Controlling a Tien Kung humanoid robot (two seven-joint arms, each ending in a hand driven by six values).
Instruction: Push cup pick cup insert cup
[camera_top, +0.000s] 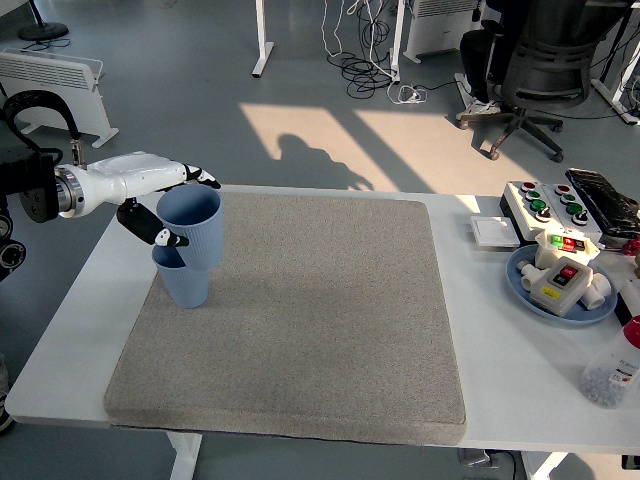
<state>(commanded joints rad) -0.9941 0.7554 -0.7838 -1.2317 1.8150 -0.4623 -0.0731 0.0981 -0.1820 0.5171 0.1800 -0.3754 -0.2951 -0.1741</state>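
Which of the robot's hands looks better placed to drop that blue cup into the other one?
The left hand. It already grips the upper blue cup directly above the lower blue cup standing on the grey mat. The right hand isn't in view at all.

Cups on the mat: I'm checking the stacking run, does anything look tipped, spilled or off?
Nothing stands out. The left hand holds the upper cup upright over the lower cup, which stands upright on the grey mat. No spill shows.
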